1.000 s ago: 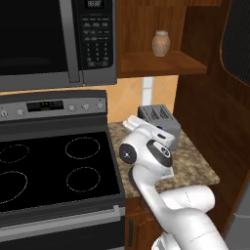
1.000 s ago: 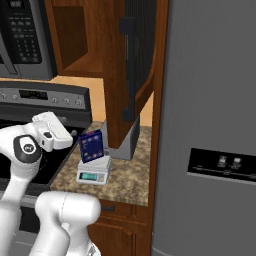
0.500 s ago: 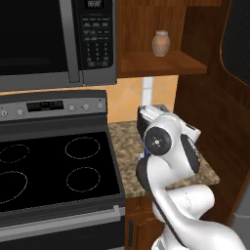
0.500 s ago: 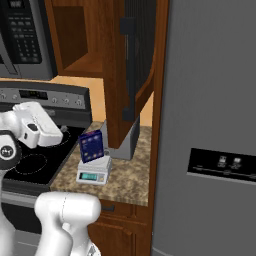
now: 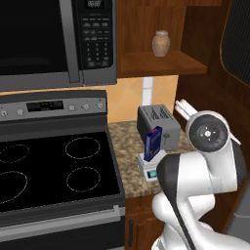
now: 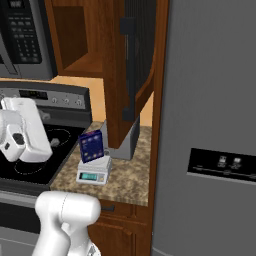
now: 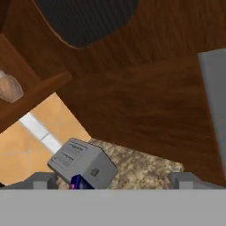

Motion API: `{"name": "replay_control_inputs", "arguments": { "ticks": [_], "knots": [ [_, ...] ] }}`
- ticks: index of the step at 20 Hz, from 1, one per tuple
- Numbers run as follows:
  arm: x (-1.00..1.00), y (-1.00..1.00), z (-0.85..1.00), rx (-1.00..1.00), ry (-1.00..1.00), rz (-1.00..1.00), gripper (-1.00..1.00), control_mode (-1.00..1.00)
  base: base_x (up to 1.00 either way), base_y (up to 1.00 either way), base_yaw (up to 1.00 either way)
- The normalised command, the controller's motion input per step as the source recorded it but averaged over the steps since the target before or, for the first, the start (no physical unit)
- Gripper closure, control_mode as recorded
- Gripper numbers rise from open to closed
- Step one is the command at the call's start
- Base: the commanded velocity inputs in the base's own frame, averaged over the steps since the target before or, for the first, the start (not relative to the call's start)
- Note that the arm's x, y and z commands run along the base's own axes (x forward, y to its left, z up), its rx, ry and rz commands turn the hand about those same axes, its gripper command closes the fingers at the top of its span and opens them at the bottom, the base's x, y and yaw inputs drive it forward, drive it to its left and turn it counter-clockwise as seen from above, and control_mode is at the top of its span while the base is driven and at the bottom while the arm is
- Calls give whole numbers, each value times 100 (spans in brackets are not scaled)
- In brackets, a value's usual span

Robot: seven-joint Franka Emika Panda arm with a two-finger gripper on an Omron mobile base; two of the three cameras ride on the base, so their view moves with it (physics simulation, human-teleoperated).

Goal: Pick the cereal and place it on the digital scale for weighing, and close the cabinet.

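The dark blue cereal box (image 5: 153,143) stands upright on the small white digital scale (image 5: 149,169), just in front of the grey toaster (image 5: 158,124). From the right base view the cereal (image 6: 91,146) sits on the scale (image 6: 93,171) with its teal display facing front. The cabinet door (image 6: 135,60), with dark glass and a bar handle (image 6: 127,65), stands swung open over the counter. My gripper (image 7: 114,181) is open with nothing between its fingertips (image 7: 43,181), facing the wooden door (image 7: 145,97) and the toaster (image 7: 84,163). A sliver of the cereal (image 7: 78,182) peeks below the toaster.
A tan jar (image 5: 160,43) stands on the open cabinet shelf. The microwave (image 5: 53,39) hangs over the black stove (image 5: 53,171) at the left. A grey fridge (image 6: 210,125) rises at the right. My white arm (image 5: 207,151) stands beside the granite counter (image 6: 125,175).
The arm has swung away from the scale toward the right of the counter, uncovering the cereal in the left base view. The cereal and scale have stayed put; the door remains open.
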Motion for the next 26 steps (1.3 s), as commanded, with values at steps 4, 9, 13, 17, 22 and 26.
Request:
{"name": "replay_control_inputs", "arguments": {
  "ticks": [4, 9, 13, 17, 22, 26],
  "knots": [
    [-13, -39, -51, 36, -34, -3, -100, -100, 0, 0, 0],
    [2, -6, -40, 6, -54, 3, -100, -100, 0, 0, 0],
    [-12, -27, -27, 13, -44, 4, -100, -100, 0, 0, 0],
    [-29, -61, -16, 29, -32, 0, -100, -100, 0, 0, 0],
    [-85, -39, 0, 18, -18, -4, -100, -100, 0, 0, 0],
    [-82, -38, 0, 17, -10, -2, -100, -100, 0, 0, 0]
  ]
}}
